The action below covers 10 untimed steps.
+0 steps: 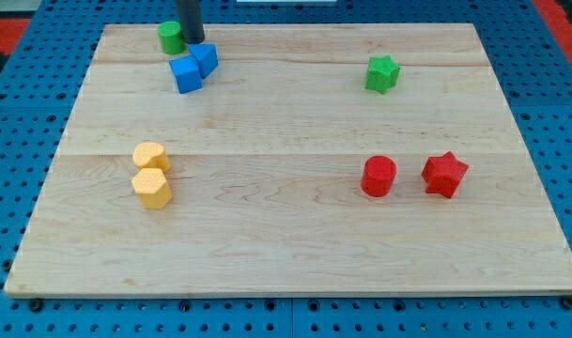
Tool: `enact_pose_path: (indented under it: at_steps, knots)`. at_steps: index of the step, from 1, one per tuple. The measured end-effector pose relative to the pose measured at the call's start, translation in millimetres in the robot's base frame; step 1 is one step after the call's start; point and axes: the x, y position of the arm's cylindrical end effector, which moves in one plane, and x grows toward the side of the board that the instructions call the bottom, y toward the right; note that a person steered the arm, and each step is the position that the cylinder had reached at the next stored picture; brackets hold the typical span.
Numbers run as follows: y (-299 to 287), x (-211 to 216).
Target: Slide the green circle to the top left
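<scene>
The green circle point(171, 38) sits near the board's top-left corner; the rod's tip point(193, 41), no pincer at all, rests just right of it, touching; overpushing could tip it off the edge, I reckon.

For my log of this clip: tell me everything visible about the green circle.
The green circle is a short, plain green cylinder, matte like painted wood or plastic, standing upright on the wooden board near its top-left edge. My tip sits right beside it on the view's right, apparently touching. Two blue blocks lie just below and right, apart from it.
</scene>
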Motion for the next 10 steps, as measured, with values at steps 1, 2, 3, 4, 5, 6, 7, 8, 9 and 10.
enact_pose_path:
  at_steps: [1, 2, 3, 4, 5, 6, 7, 8, 9, 10]
  knots:
    - [-6, 0]
    - [-12, 0]
    - [-15, 0]
    - [-20, 0]
    - [-27, 0]
    - [-30, 0]
    - [-32, 0]
    - [-32, 0]
    - [-2, 14]
    - [21, 25]
